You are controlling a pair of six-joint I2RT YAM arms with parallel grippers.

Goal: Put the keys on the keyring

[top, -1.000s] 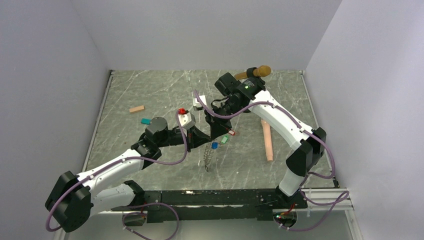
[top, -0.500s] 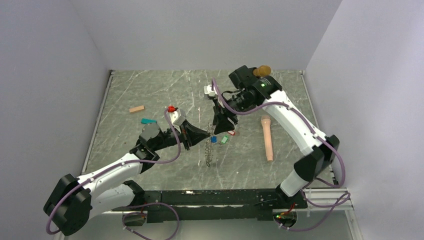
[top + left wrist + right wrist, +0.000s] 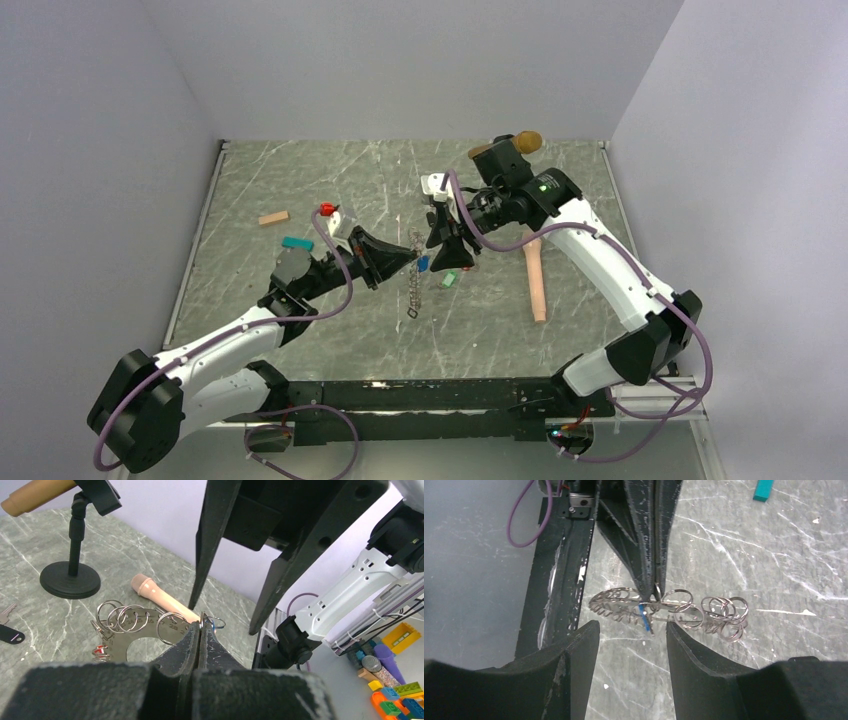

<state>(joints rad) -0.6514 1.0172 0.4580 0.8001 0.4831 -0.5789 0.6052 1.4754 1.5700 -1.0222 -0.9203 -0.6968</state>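
Since the right tool (image 3: 452, 262) has opened wide and let go, blue key (image 3: 644, 620) hangs from keyring (image 3: 704, 612) pinched in left tool (image 3: 200, 630): likely threaded; green key (image 3: 449, 279) next.

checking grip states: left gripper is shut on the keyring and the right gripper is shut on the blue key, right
No: the right wrist view shows the right gripper open, not gripping the blue key. The left gripper is shut on the keyring.

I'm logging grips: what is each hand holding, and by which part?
The left hand pinches the long grey metal ring chain by one small ring partway along it. The right hand stands open, holding nothing.
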